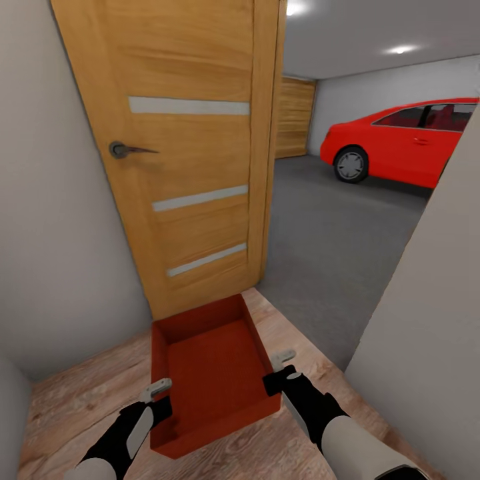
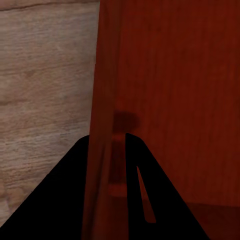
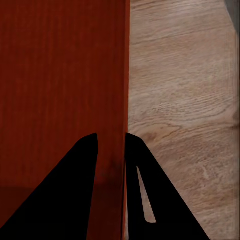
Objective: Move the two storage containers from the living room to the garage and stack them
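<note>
Between the black fingers (image 2: 60, 200) of both grippers, the storage container (image 1: 213, 373) is orange-red with faint fine ribbing. Beyond the fingertips stands a honey-toned wooden door (image 1: 193, 147) crossed by three pale glass slats. Under the fingers lies light wood-plank floor (image 3: 185, 100); farther ahead, mottled grey concrete (image 1: 333, 240) and a bright red car (image 1: 407, 143) against white walls.

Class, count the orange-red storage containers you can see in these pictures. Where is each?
1. The storage container is held between the left gripper and right gripper, above the wood-plank floor by the wooden door. The other may be elsewhere.
</note>
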You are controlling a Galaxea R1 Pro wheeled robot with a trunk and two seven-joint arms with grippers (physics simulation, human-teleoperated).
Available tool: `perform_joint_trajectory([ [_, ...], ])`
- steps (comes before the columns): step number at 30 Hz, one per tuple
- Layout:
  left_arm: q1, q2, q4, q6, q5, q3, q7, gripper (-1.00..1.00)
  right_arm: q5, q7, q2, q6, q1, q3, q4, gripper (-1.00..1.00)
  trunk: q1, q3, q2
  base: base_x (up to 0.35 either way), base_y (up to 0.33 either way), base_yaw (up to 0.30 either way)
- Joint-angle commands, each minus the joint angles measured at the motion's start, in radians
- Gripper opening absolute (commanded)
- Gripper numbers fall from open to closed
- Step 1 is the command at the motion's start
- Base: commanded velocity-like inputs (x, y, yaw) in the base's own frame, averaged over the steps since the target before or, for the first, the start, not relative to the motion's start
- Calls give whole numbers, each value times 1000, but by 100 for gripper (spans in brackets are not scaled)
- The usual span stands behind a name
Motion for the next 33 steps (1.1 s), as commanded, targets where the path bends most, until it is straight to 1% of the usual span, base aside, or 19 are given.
perform_joint_trajectory([
  [1, 0, -9, 0, 22, 41, -62, -5, -100, -9, 20, 25, 6, 0, 91, -4, -100, 0, -1, 0, 290, 0, -31],
  [9, 0, -9, 0, 22, 41, -63, -6, -100, -9, 20, 25, 6, 0, 91, -4, -100, 0, 1, 0, 301, 0, -36],
  [23, 0, -9, 0, 23, 41, -62, -5, -100, -9, 20, 25, 6, 0, 91, -4, -100, 0, 15, 0, 25, 1, -196],
  [33, 0, -9, 0, 23, 41, -61, -5, -100, -10, 20, 25, 6, 0, 91, -4, -100, 0, 17, 0, 218, 177, -21],
])
